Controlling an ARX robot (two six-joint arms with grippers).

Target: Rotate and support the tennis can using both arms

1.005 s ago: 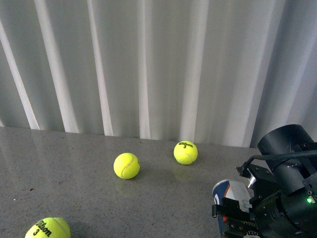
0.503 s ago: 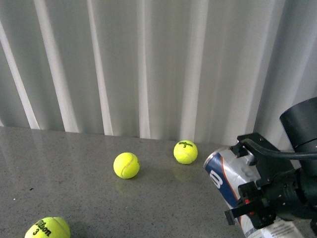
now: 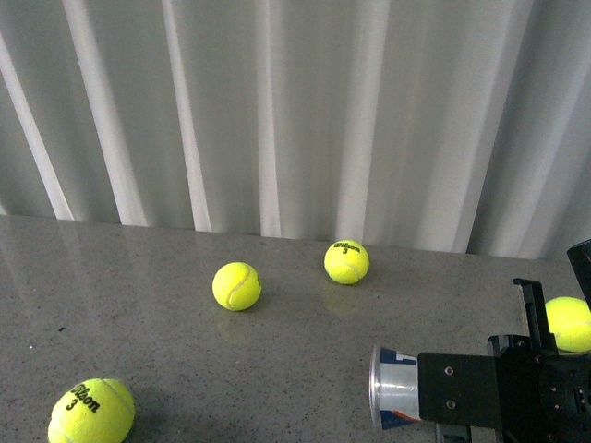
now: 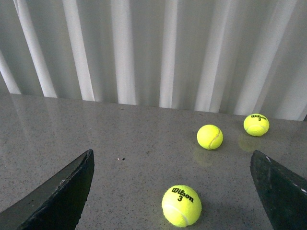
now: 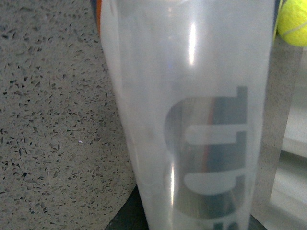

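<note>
The tennis can (image 3: 392, 400) lies horizontal at the lower right of the front view, its silver rim facing left, above the grey table. My right gripper (image 3: 462, 397) is shut on it; the black housing hides most of the tube. In the right wrist view the clear tube (image 5: 192, 110) fills the frame, with grey lettering showing through. My left gripper (image 4: 172, 191) is open and empty, its black fingers (image 4: 57, 196) wide apart over a Wilson 3 tennis ball (image 4: 181, 206). The left arm is out of the front view.
Yellow tennis balls lie on the grey speckled table (image 3: 138, 305): one at middle (image 3: 236, 285), one behind it (image 3: 346, 261), one front left (image 3: 90, 412), one far right (image 3: 571, 323). White curtain folds (image 3: 277, 120) close off the back.
The right gripper has turned the can from tilted upright to lying horizontal and lowered it. The view shifted slightly, and a ball at far right came into sight.
</note>
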